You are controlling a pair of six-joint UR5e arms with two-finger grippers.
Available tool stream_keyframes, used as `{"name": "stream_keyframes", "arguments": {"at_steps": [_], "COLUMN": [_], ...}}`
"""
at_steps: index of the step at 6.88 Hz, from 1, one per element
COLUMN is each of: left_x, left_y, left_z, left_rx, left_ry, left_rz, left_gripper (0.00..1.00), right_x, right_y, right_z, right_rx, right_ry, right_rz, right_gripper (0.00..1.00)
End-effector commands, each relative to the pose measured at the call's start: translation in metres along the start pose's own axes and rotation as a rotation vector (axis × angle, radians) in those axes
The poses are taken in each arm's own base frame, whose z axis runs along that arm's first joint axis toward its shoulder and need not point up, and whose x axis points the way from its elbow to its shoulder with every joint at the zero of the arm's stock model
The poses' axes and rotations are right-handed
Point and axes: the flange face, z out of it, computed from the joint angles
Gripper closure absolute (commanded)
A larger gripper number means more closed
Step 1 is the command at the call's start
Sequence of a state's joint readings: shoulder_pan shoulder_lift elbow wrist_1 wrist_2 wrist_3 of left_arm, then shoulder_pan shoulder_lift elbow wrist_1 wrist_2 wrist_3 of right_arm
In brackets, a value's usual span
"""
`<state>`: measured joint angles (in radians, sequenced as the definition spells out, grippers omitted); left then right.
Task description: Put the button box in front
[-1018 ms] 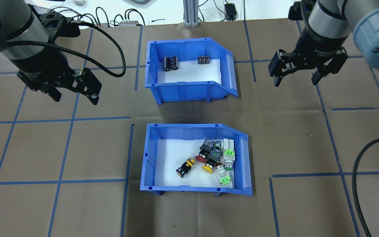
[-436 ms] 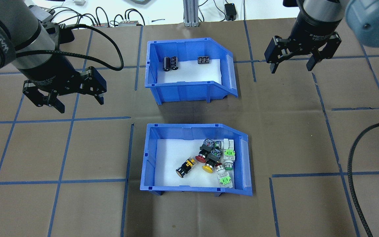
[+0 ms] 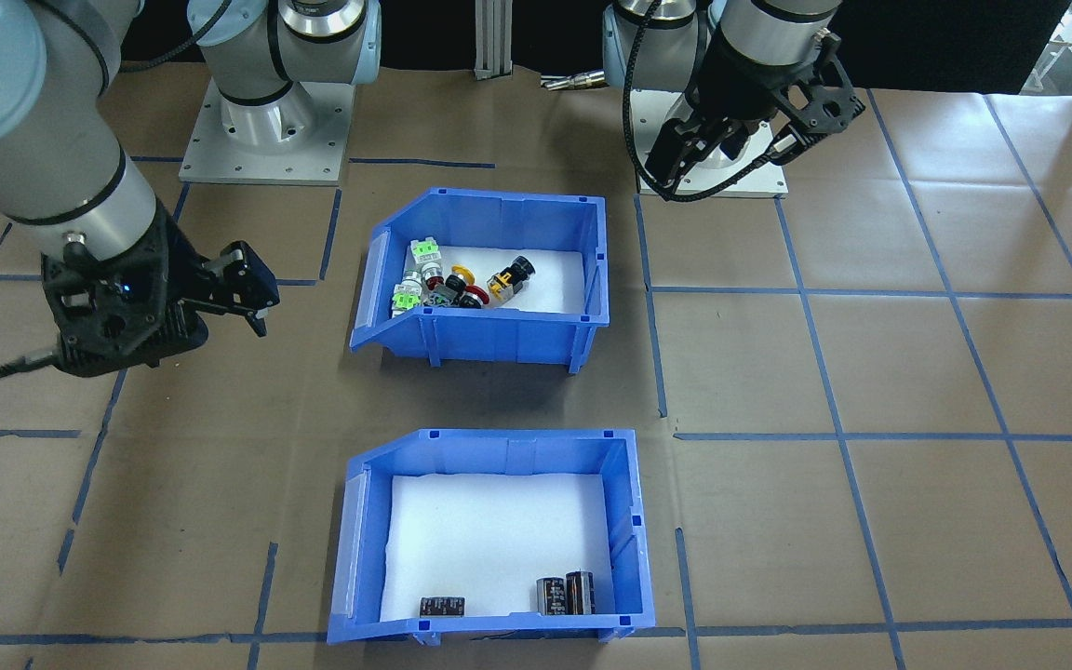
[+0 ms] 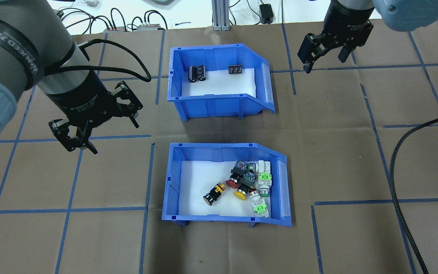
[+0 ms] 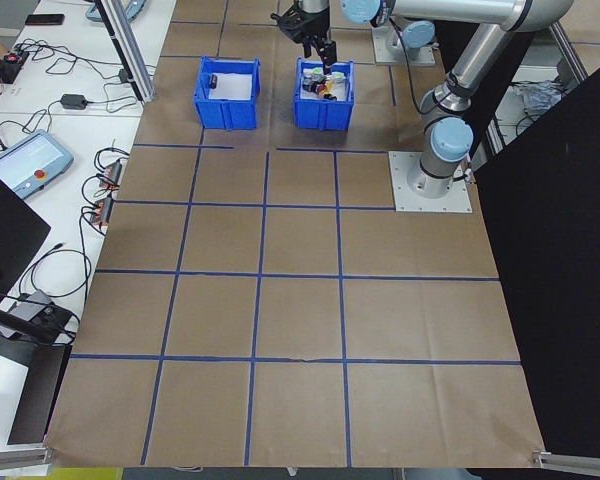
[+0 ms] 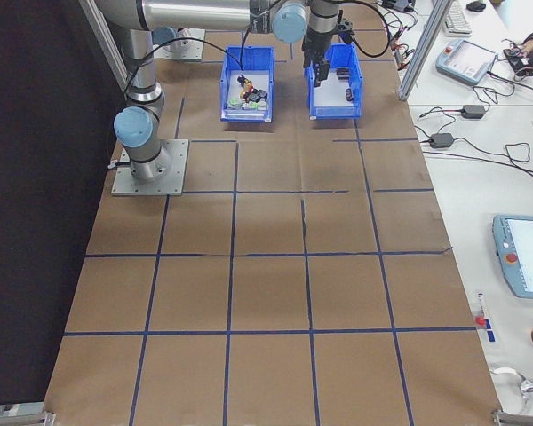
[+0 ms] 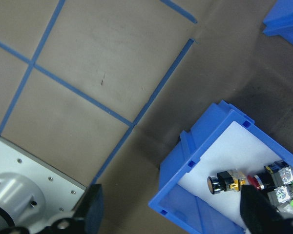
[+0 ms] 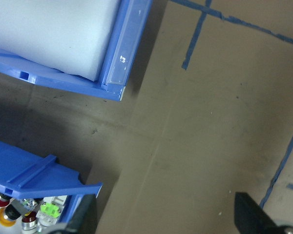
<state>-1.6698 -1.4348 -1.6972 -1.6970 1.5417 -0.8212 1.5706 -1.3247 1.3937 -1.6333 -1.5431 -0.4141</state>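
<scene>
Button box [image 4: 173, 190] left rim clear | left gripper [image 4: 101, 133] fingers spread | right gripper [image 4: 323, 53] fingers spread

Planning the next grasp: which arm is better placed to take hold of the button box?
Left, probably. The left gripper hangs open just off the button box, while the right gripper is out past the other blue bin.

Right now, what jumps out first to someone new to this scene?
Two matching blue bins mid-table: the button box, with colourful push-buttons, sits nearest the robot; the other bin, beyond it, holds a few black cylinders. Both grippers hang open and empty, left gripper beside the bins, right gripper past the far bin's corner.
</scene>
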Motion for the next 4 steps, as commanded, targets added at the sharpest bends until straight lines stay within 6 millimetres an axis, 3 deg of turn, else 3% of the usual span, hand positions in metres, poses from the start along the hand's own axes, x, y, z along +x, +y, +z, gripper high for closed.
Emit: {"name": "stream_keyframes", "arguments": {"at_steps": [1,3,4], "left_x": [0.014,0.022,0.028], "left_y": [0.058,0.090,0.109], "left_z": [0.031,0.062,0.082], "left_rx": [-0.013,0.004,0.020], "left_ry": [-0.050,-0.031,0.012], "left_rz": [-0.310,-0.631,-0.675], "left_gripper": [0.04,0.04,0.04], "right_x": [-0.023,-0.041,-0.060], "right_y": [-0.037,-0.052,-0.062], "right_z": [0.014,0.022,0.027], "right_rx": [0.047,0.075,0.081], "right_ry": [0.033,0.053,0.056], "right_rz": [-0.327,-0.580,-0.648], "right_gripper": [0.00,0.00,0.00]}}
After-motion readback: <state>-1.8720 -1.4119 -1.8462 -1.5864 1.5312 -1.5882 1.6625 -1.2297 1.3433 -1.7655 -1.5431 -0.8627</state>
